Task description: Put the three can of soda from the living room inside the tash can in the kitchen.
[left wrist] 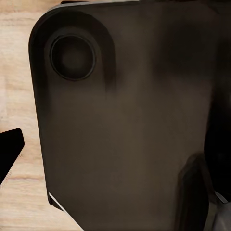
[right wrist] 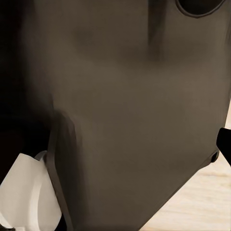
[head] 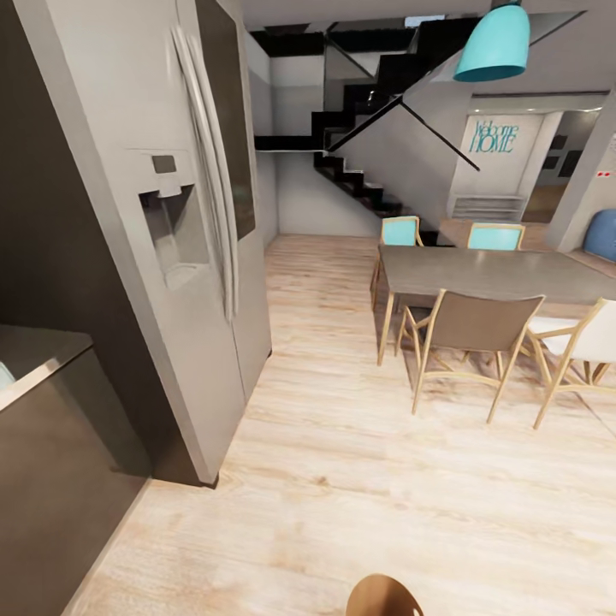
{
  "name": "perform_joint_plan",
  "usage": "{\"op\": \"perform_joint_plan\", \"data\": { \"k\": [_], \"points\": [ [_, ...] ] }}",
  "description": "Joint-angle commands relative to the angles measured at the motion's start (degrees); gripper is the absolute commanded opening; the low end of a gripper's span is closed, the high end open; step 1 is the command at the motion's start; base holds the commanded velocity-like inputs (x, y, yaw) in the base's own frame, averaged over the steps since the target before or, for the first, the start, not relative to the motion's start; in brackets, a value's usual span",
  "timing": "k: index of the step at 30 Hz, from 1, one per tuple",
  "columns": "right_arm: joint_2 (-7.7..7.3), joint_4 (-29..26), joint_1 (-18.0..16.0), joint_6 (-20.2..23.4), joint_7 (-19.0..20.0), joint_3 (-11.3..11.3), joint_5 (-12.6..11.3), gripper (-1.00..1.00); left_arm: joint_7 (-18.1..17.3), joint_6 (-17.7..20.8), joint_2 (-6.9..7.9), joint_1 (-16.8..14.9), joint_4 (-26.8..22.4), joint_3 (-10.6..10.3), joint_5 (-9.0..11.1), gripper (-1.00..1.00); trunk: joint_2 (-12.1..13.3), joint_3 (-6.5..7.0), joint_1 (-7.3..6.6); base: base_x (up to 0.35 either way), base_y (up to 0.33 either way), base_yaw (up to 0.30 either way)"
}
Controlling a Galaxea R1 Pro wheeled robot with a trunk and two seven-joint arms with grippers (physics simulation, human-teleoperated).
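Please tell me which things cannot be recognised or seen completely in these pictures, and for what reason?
- Brown round object, head view: cut off by the bottom edge; what it is cannot be told.
- Counter, head view: cut off by the left edge.
- Both wrist views: a dark panel stands close before each camera, so whether the grippers are open or shut cannot be told.
- Wall lettering: small, partly blurred.

Robot body, 2 wrist views. Left wrist view: a broad dark rounded body panel (left wrist: 130, 120) is seen close up, with 1 circular recess (left wrist: 73, 57) near its corner. Right wrist view: a similar dark panel (right wrist: 139, 106) is seen, with a pale rounded part (right wrist: 24, 197) beside it. Finger state cannot be made out on either arm.
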Motion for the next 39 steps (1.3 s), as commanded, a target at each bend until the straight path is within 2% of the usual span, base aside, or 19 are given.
{"op": "perform_joint_plan", "data": {
  "k": [1,14,20,22,27,28,29,31,32,33,34,37,39],
  "points": [
    [0.0,0.0,0.0,0.0,0.0,0.0,0.0,1.0,0.0,-0.06,0.0,0.0,0.0,0.0,0.0,1.0,0.0,0.0,0.0,0.065,0.03,-0.015],
    [-0.04,-0.06,0.0,-0.24,0.06,0.01,0.0,1.0,0.0,-0.74,-0.01,0.0,0.0,0.02,0.0,1.0,0.0,0.0,0.0,0.011,0.005,-0.002],
    [-0.51,-0.34,-0.05,-0.51,1.84,-0.29,0.06,1.0,0.06,-0.69,-0.04,0.0,-0.04,0.12,0.0,1.0,0.0,0.0,0.0,0.0,0.0,0.0],
    [-0.93,-2.39,-0.27,-0.54,3.4,-0.53,-0.09,1.0,0.08,-0.68,-0.07,0.0,-0.06,0.18,0.0,1.0,0.0,0.0,0.0,0.0,0.0,0.0],
    [-3.64,-14.68,-0.24,1.53,4.94,-0.89,-1.06,1.0,-0.03,-0.66,-0.11,-0.03,-0.19,0.23,0.05,1.0,0.0,0.0,0.0,0.0,0.0,0.0],
    [-4.24,-19.58,-0.21,4.73,5.16,-0.95,-1.63,1.0,-0.05,-0.51,-0.14,-0.07,-0.55,0.23,0.05,1.0,0.0,0.0,0.0,0.0,0.0,0.0],
    [-4.71,-25.41,-0.17,9.78,5.37,-0.98,-2.19,1.0,-0.08,-0.21,-0.13,-0.11,-1.4,0.22,0.06,1.0,0.0,0.0,0.0,0.0,0.0,0.0],
    [-5.1,-32.75,-0.01,16.16,5.55,-0.96,-2.6,1.0,-0.11,0.37,-0.12,-0.13,-2.76,0.21,0.05,1.0,0.0,0.0,0.0,0.0,0.0,0.0],
    [-5.35,-41.49,0.14,23.51,5.67,-0.93,-2.85,1.0,-0.12,1.8,-0.09,-0.12,-4.63,0.19,0.03,1.0,0.0,0.0,0.0,0.0,0.0,0.0],
    [-5.43,-46.3,0.2,27.52,5.71,-0.92,-2.93,1.0,-0.13,2.99,-0.08,-0.11,-5.82,0.18,0.04,1.0,0.0,0.0,0.0,0.0,0.0,0.0],
    [-5.5,-55.85,0.29,35.17,5.78,-0.91,-3.03,1.0,-0.15,5.96,-0.01,-0.1,-8.78,0.17,0.06,1.0,0.0,0.0,0.0,0.0,0.0,0.0],
    [-5.46,-68.66,0.4,45.22,5.77,-0.92,-3.06,1.0,-0.16,11.27,0.17,0.03,-15.12,0.07,0.11,1.0,0.0,0.0,0.0,0.0,0.0,0.0],
    [-5.46,-75.49,0.43,50.95,5.75,-0.97,-3.07,1.0,-0.17,15.39,0.26,0.13,-21.1,0.01,0.21,1.0,0.0,0.0,0.0,0.0,0.0,0.0]
  ]
}}
